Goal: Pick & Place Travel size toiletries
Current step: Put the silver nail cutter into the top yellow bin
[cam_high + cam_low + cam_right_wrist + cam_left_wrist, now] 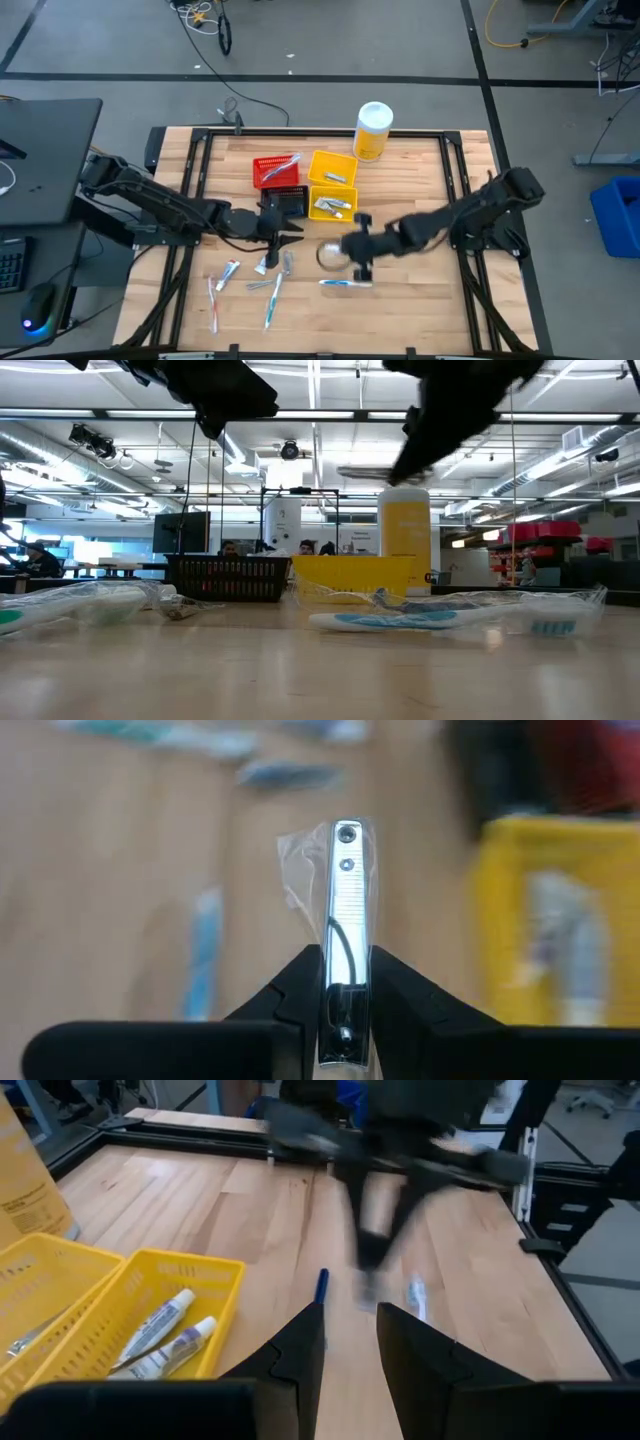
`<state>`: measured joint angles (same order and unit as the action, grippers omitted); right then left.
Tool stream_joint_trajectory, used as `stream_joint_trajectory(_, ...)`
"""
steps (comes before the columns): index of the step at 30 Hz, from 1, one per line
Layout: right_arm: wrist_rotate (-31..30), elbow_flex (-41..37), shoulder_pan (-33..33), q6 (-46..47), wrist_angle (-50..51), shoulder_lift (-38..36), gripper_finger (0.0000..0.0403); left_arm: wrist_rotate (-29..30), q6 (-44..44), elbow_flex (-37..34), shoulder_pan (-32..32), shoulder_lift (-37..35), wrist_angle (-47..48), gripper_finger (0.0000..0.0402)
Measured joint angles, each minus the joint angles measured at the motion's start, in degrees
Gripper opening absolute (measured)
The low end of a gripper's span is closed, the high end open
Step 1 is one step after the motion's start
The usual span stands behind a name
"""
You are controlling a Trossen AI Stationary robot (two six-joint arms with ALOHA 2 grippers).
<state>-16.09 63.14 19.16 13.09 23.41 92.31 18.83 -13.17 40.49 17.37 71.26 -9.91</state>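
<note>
In the right wrist view's lower centre, the right gripper (345,982) pinches a slim metal nail clipper (346,910) in a clear wrapper, clamped at its lower end. It looks light and rigid, but the film is probably slippery, so a grip across the flat metal sides seems safest. Below it, blurred toothbrushes (200,965) lie on the tabletop (110,870). In the high view the yellow bin (333,203) sits just above centre, already holding small tubes (160,1325). The left gripper (350,1355), fingers a narrow gap apart and empty, hovers beside the black bin (283,204). More wrapped toothbrushes and a tube (228,272) lie at lower left, light and likely to slide.
</note>
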Motion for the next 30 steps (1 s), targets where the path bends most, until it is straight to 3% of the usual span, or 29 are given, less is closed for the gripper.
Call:
stream_joint_trajectory(5, -3.1, 0.1, -9.3, -5.0, -0.1, -0.8, 0.0075, 0.0, 0.0, 0.0, 0.4, 0.0, 0.1, 0.0103)
stream_joint_trajectory(14, -1.0, 0.1, -26.8, -11.0, -1.0, -0.7, 0.0075, 0.0, 1.7, 0.0, 0.3, 0.0, 0.1, 0.0103)
stream_joint_trajectory(18, 2.8, -1.1, -33.4, -14.8, -4.6, -0.7, 0.0075, 0.0, 2.3, 0.0, 0.3, 0.0, 0.1, 0.0103)
stream_joint_trajectory(26, 12.7, -5.9, -41.6, -17.6, -15.5, 2.3, 0.0076, 0.0, 1.8, 0.0, 0.3, 0.0, 0.1, 0.0103)
stream_joint_trajectory(30, 13.2, -6.3, -42.4, -18.3, -16.5, 5.9, 0.0075, 0.0, 1.8, 0.0, 0.3, 0.0, 0.1, 0.0103)
